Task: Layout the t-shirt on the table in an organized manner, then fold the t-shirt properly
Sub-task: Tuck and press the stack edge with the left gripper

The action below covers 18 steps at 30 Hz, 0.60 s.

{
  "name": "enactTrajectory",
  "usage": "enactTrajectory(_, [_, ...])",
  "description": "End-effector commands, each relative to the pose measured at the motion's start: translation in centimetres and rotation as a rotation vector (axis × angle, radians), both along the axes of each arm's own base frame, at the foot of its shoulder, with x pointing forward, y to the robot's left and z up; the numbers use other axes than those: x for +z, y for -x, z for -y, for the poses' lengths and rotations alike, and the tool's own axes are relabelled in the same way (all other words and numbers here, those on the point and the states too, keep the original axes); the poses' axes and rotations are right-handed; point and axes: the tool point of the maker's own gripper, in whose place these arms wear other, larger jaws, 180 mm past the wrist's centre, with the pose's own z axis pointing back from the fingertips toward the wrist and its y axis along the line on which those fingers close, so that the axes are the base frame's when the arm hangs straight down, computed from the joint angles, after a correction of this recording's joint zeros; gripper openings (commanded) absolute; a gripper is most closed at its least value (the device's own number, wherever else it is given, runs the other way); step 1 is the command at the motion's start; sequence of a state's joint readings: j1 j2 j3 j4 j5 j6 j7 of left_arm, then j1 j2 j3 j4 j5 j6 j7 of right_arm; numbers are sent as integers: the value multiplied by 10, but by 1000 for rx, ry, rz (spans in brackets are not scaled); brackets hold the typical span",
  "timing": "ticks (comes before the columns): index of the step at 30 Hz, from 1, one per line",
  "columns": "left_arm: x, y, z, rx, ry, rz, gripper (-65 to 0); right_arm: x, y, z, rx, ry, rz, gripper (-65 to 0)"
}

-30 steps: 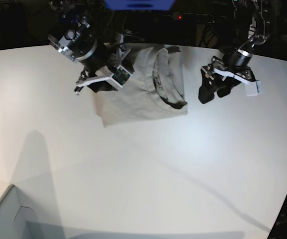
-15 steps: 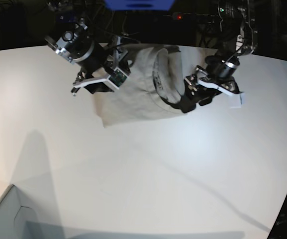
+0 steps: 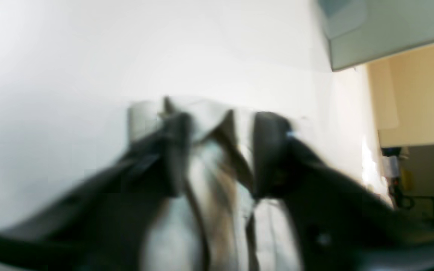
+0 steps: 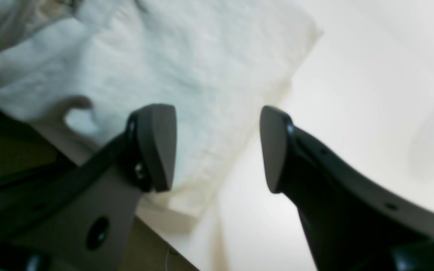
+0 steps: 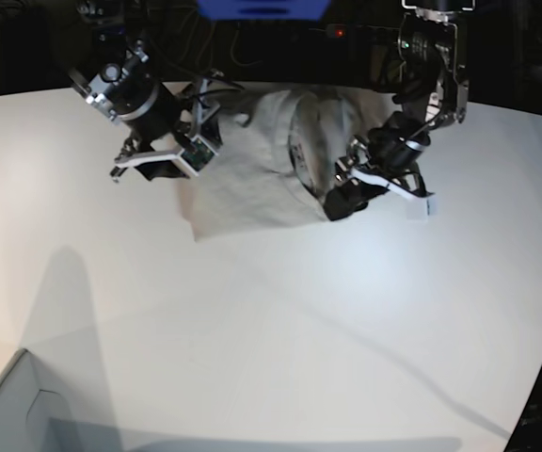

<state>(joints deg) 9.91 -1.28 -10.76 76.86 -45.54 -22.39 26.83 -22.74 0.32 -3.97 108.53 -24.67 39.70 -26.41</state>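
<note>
The light grey-beige t-shirt (image 5: 252, 179) lies folded near the far edge of the white table (image 5: 299, 320). My left gripper (image 5: 340, 200) sits at the shirt's front right corner, by the collar. In the blurred left wrist view a raised fold of the t-shirt (image 3: 217, 162) fills the gap between the fingers of the left gripper (image 3: 220, 150), which is closing on it. My right gripper (image 5: 163, 169) hovers at the shirt's left edge. In the right wrist view the right gripper (image 4: 217, 150) is open, one finger over the t-shirt (image 4: 202, 56), the other over the table (image 4: 352, 75).
A pale box corner (image 5: 7, 414) stands at the table's front left and shows again as the box (image 3: 382, 30) in the left wrist view. Dark cables and equipment (image 5: 346, 38) lie just behind the far table edge. The table's edge (image 4: 187, 244) runs close under the right gripper.
My left gripper moved left from the bare table onto the shirt's right corner and is closing on the fabric. The right gripper drew slightly left, still open.
</note>
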Motion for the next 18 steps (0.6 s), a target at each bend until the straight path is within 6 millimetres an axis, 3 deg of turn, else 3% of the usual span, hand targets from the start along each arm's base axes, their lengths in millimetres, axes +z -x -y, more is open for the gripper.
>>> enactTrajectory(1, [15,-14,1,6,23,58,-495,10,-5,-4,10,-25,33,-312])
enactTrajectory(4, [14,-19,1,7,27,55,-650,10,-5,-4,10,-25,33,-312])
enactTrajectory(11, [19,-24,-7,15,11,69,-650,10,-6,-4,10,-25,36,-312])
enactTrajectory(18, [25,-27,-29,41,50,77,-649,12,-10,-3,8,-22,45,-312])
